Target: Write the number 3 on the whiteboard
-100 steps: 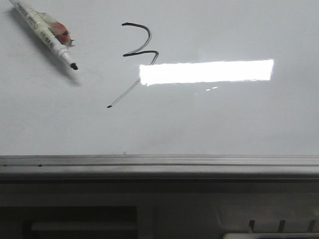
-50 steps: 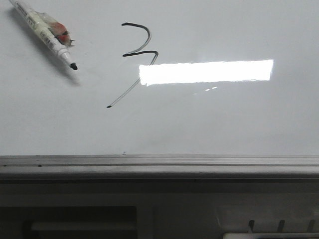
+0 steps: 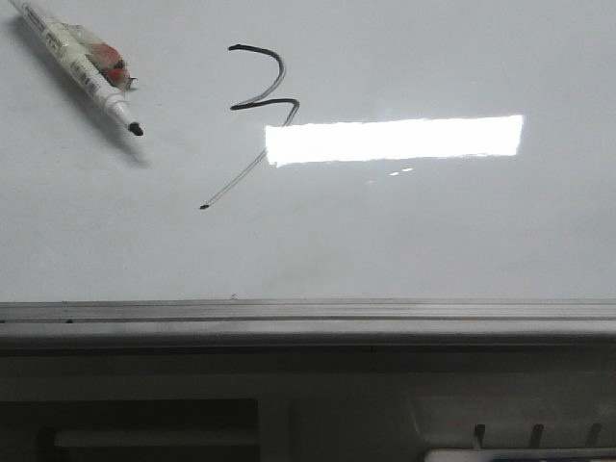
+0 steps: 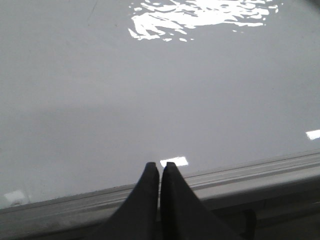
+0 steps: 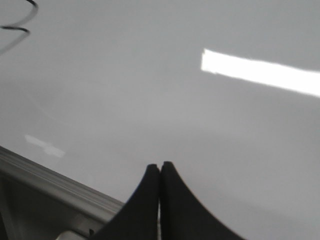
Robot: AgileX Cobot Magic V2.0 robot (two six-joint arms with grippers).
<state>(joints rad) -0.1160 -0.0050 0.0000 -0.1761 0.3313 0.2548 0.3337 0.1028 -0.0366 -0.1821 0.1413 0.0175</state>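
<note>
Whiteboard (image 3: 404,231): lying flat and shiny, filling the front view, reaching far out ahead of both pincers.
Grey edge strip (image 3: 308,310): running along the near side of the whiteboard, sitting just under the left pincer's tips and off to one side of the right pincer.
Number 3 (image 3: 260,87): showing as a thin black line, bending in two curves, then trailing off in a long faint slanted tail and ending in a small dot; sitting well ahead of the right pincer, peeking in at the corner of the right wrist view (image 5: 20,22).
Marker pen (image 3: 82,67): lying on the whiteboard, white with a black tip, pointing toward the number 3 but staying apart from it; not near either pincer.
Bright light patch (image 3: 395,140): glowing as a long white bar, touching the lower curve of the number 3.
Left pincer (image 4: 159,167): clenched tight, black tips pressing together, holding nothing, hanging over the near edge of the whiteboard.
Right pincer (image 5: 160,166): clenched tight too, tips touching, holding nothing, hanging over bare whiteboard.
</note>
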